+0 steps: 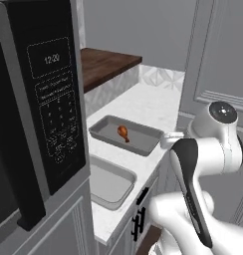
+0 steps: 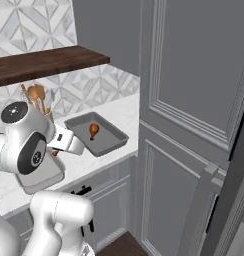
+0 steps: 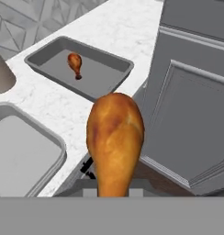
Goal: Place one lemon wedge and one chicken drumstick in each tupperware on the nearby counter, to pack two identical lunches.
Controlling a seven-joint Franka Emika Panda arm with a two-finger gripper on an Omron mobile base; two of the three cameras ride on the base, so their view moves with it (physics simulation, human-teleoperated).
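Observation:
In the hand view a golden-brown chicken drumstick stands up large in the foreground, its thin end down between my jaws, which are shut on it. My gripper hangs off the front edge of the white marbled counter. Two grey tupperware trays lie on the counter. The far tupperware holds a second, small drumstick. The near tupperware has nothing in it. The lemon wedges are out of view.
A dark microwave stands close at the left. A dark wooden shelf hangs over the back of the counter. Tall grey panelled cabinet doors rise at the right. A holder with wooden spoons stands by the tiled wall.

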